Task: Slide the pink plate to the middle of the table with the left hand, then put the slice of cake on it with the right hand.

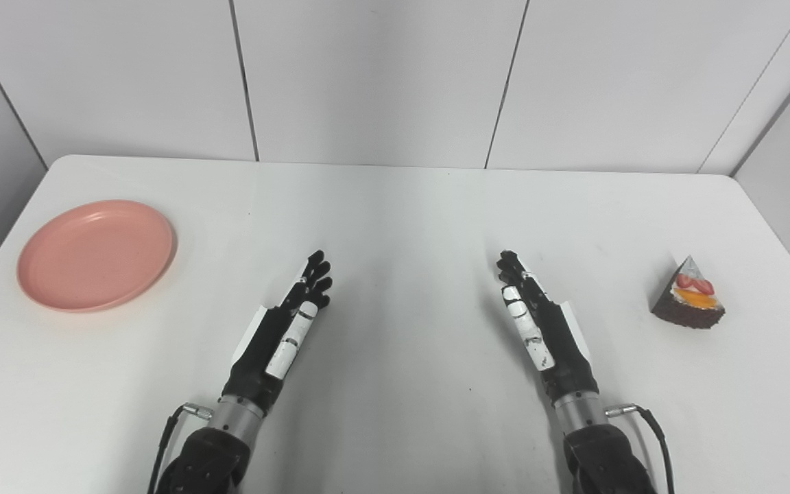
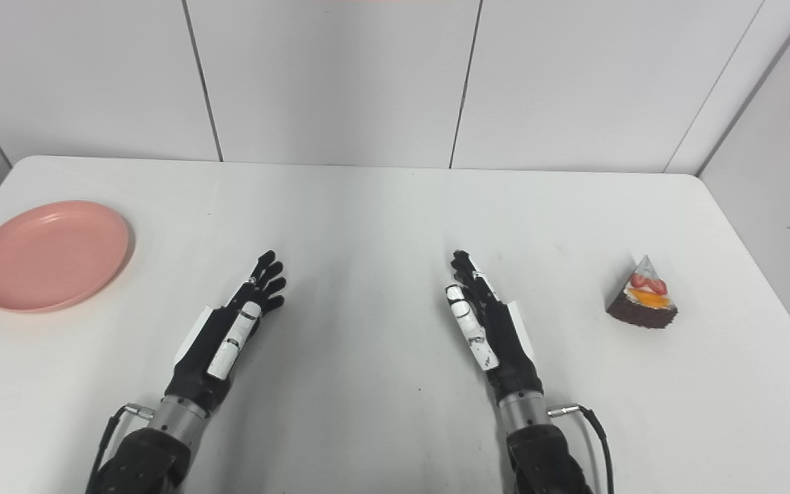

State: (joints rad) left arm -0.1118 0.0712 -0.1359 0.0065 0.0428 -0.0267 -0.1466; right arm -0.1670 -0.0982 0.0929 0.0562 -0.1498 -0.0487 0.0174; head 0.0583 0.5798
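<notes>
white table [image 1: 395,206] holds a bare pink plate [image 1: 96,254], cake slice [image 1: 688,295] well apart.

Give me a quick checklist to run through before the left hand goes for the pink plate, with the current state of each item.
1. Left hand free to work: ok, open and holding nothing.
2. Pink plate reachable: ok, it lies at the table's left side, with nothing on it.
3. Path from left hand to plate: ok, only bare table between them.
4. Middle of the table free for the plate: ok, only bare table between both hands.
5. Right hand waiting: ok, open, apart from the slice of cake.
6. Cake upright at the right side: ok.
</notes>
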